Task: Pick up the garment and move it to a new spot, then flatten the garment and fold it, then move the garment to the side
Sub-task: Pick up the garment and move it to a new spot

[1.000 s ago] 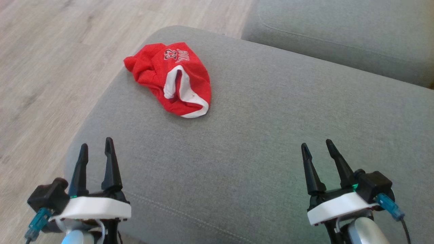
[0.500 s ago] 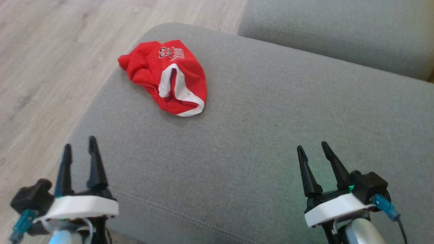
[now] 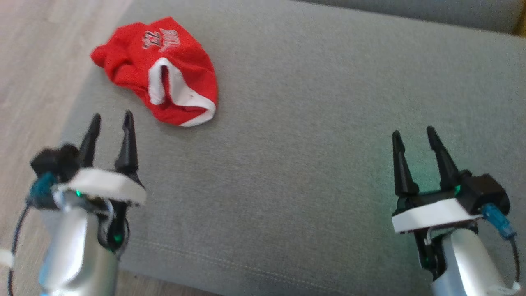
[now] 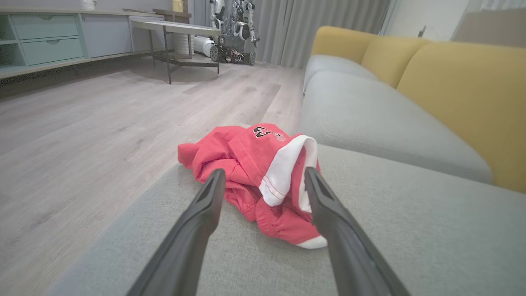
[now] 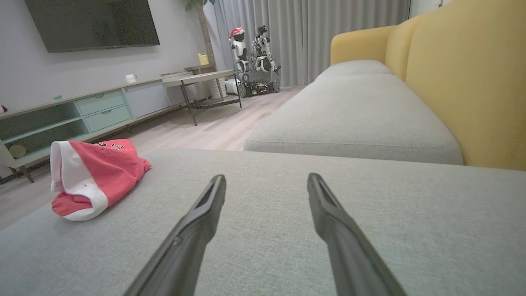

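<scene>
Grasping the crumpled red basketball shorts (image 3: 164, 78) at the left gripper's (image 3: 112, 116) one o'clock calls for pinching a raised fold; its jaws and the right gripper's (image 3: 413, 131) gape empty

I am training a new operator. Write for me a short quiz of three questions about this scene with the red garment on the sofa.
1. True or false: the left claw is closed on the red garment.
2. Which claw is nearer to the garment? A) left claw B) right claw C) both equally near
3. In a few words: on what does the garment lie, and is it flat or crumpled?

Key
1. False: both claws are open and hold nothing, and the left one is short of the cloth.
2. A
3. On the grey sofa cushion, crumpled, near the edge on the robot's left.
</scene>
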{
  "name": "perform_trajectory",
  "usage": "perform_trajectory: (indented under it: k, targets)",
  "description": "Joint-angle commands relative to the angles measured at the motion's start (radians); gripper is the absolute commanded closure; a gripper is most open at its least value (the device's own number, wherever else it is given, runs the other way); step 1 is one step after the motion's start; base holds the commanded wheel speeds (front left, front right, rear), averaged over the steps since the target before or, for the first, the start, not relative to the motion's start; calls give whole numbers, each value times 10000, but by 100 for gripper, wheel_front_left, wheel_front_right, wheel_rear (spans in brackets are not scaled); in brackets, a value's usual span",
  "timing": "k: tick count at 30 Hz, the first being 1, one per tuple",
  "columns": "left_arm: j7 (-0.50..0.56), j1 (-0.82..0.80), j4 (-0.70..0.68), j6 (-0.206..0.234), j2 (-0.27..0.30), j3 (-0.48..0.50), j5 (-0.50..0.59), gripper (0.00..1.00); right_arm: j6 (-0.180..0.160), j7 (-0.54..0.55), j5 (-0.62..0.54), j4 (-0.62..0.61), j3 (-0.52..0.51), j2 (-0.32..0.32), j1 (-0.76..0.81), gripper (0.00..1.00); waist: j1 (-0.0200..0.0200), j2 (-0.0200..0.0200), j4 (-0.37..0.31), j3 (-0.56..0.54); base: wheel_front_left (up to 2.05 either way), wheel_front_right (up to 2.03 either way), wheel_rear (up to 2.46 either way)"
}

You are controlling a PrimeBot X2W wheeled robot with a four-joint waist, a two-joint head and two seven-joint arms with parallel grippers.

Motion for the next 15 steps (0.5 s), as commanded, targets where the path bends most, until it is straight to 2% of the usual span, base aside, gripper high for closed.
perform_trajectory:
  k: [1, 6, 15]
  targets:
    - [92, -662, -50, -53, 455, 245, 86, 0, -9, 25, -77, -423, 180, -20, -402, 0, -1, 0, -406, 436, 0, 0, 0]
    - [661, -1962, 1516, -109, 1125, 105, 199, 0, -9, 110, -200, -686, 73, -20, -610, 0, -1, 0, -835, 925, 0, 0, 0]
    - [1490, -3851, 3910, -152, 1717, 30, -21, 0, -9, 149, -259, -921, 98, -20, -842, 0, -1, 0, -1373, 1589, 0, 0, 0]
